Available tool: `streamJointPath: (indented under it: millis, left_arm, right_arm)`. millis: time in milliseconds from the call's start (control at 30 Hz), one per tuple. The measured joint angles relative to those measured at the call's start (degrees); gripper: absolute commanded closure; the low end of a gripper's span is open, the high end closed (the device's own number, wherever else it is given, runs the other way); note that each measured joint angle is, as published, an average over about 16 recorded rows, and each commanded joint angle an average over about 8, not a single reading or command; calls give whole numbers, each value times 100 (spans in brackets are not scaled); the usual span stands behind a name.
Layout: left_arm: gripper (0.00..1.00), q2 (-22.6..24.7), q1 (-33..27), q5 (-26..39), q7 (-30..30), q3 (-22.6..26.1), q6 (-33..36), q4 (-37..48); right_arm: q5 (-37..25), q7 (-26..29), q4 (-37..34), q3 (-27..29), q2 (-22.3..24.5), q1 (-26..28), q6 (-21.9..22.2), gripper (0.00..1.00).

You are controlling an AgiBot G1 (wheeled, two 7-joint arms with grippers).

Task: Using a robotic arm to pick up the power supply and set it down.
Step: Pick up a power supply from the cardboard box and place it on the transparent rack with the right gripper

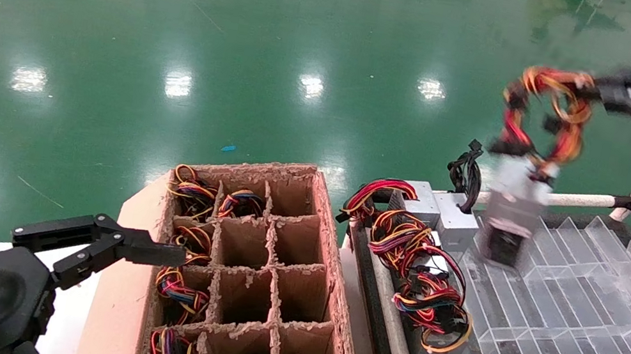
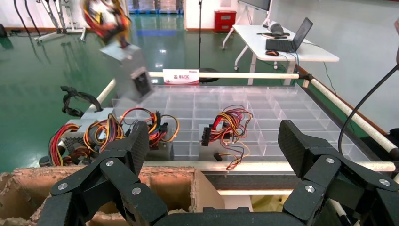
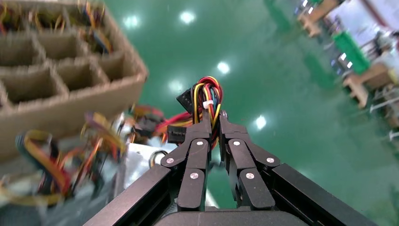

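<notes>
High over the clear tray (image 1: pixel 587 329), at the far right of the head view, the right gripper (image 1: pixel 593 91) holds the power supply (image 1: pixel 514 212) by its wire loop (image 1: pixel 551 108) — the silver box hangs free below, tilted, clear of the tray and of the other units (image 1: pixel 432 288) lined along the tray's left edge. The box looks dense and rigid for its size, while the wires are soft and springy, so held this way the load will likely swing and twist under the jaws; a grip on the metal body would be steadier, though its smooth sides could slip. In the right wrist view the jaws are pinched nearly together on the red, yellow and black strands (image 3: pixel 207 96), the bundle bulging out past the tips. The left gripper (image 1: pixel 165 254) sits low beside the cardboard crate (image 1: pixel 328 251), jaws spread wide and holding nothing — idle, it seems. Setting down gently matters: the hanging box could knock the tray's thin dividers.
</notes>
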Motion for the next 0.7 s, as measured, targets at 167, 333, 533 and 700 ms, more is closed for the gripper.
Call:
streamJointPath:
  millis: [167,333,533,700]
  left_arm:
    - [0,0,0,0,0,1,0,0]
    - [0,-1,0,-1,1,1,-1,0]
    - [0,-1,-1,-1,1,2,-1,0]
    - [0,-1,-1,-2,1,3,-1,0]
  right_arm:
    - [-292,-416,-345,-259,87,55,-32,100]
    - [-480,-849,-570,-472,65,29,-27,100]
    - [-659,-1363,-705,-674,-84,8,38,100]
    - [-770,-1754,-776,-793,-296,-28,168,100]
